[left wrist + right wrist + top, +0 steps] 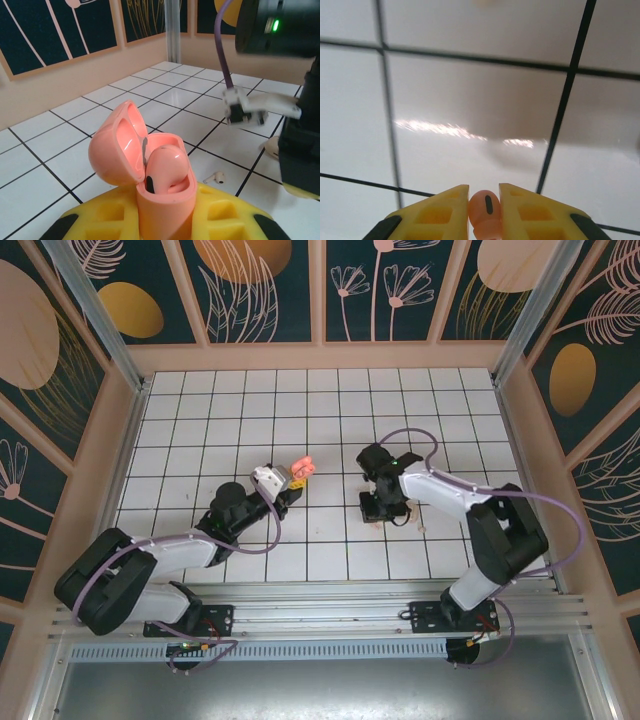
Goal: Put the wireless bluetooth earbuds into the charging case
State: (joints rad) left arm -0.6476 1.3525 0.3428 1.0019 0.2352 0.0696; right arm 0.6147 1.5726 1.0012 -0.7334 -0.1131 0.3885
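- My left gripper (290, 478) is clamped on the charging case (167, 202). It holds the case upright above the table (330, 400), a little left of the middle and well in from every edge. The lid (117, 147) stands open, tipped back to the left.
- Inside the case, one earbud (167, 162) sits in a well, its rounded head standing proud of the rim. It hides the neighbouring well; I judge that well to be free but cannot see it.
- On the tile just beyond the case lies a small pale bit (216, 176), too small for me to name.
- My right gripper (485, 200) is low over the table, just right of the middle. Its jaws are together on the second earbud (484, 210), pinched at the yellow fingertips with its dark oval facing the wrist camera.
- As I judge it, the step in hand is the pick-up of this second bud, with the first already home.
- The next move calls for a lift clear of the tile and a carry leftward to the case. I must line the bud up over the free well and let go only once it is seated, because so small a pinch could let it twist or slip.
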